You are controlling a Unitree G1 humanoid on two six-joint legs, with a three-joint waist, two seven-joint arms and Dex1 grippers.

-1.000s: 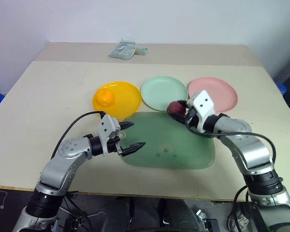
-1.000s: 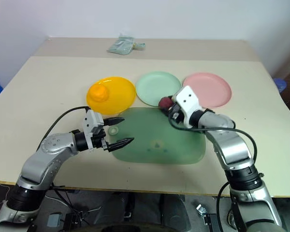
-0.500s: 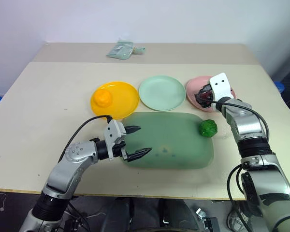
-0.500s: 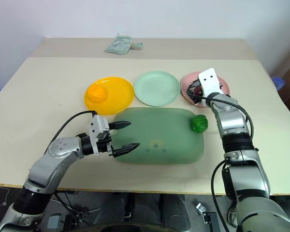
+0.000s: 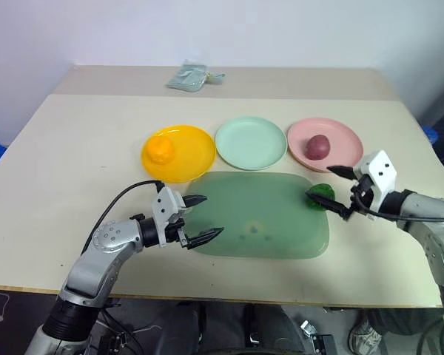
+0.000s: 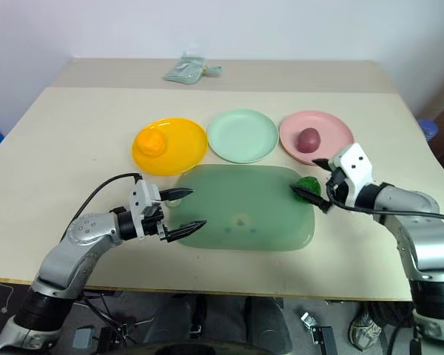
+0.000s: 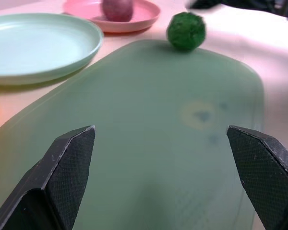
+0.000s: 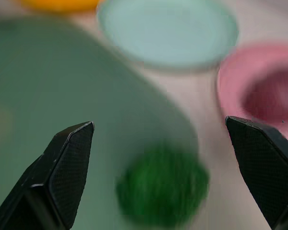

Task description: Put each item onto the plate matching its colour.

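On the table [image 6: 74, 126] stand 3 plates: yellow [image 6: 179, 151] with the orange ball [image 6: 149, 143], mint [image 6: 243, 136], pink [image 6: 331, 135] with the purple ball [image 6: 308, 138]. The green ball [image 6: 308, 185] sits at the mat's [image 6: 240, 207] right edge, seemingly between the right gripper's [image 6: 317, 186] spread fingers. The left gripper [image 6: 182, 211] gapes over the mat.

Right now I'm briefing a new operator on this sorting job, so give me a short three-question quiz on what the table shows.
1. True or false: the round pale mint green plastic plate holds a ball.
2. Which plate holds the dark purple-red ball? A) round yellow plastic plate B) round pink plastic plate C) mint green plate
3. Fill in: the bumpy bright green ball sits on the far right corner of the large green ____, in front of the open right gripper.

Key: 1 false; 2 B; 3 mat.
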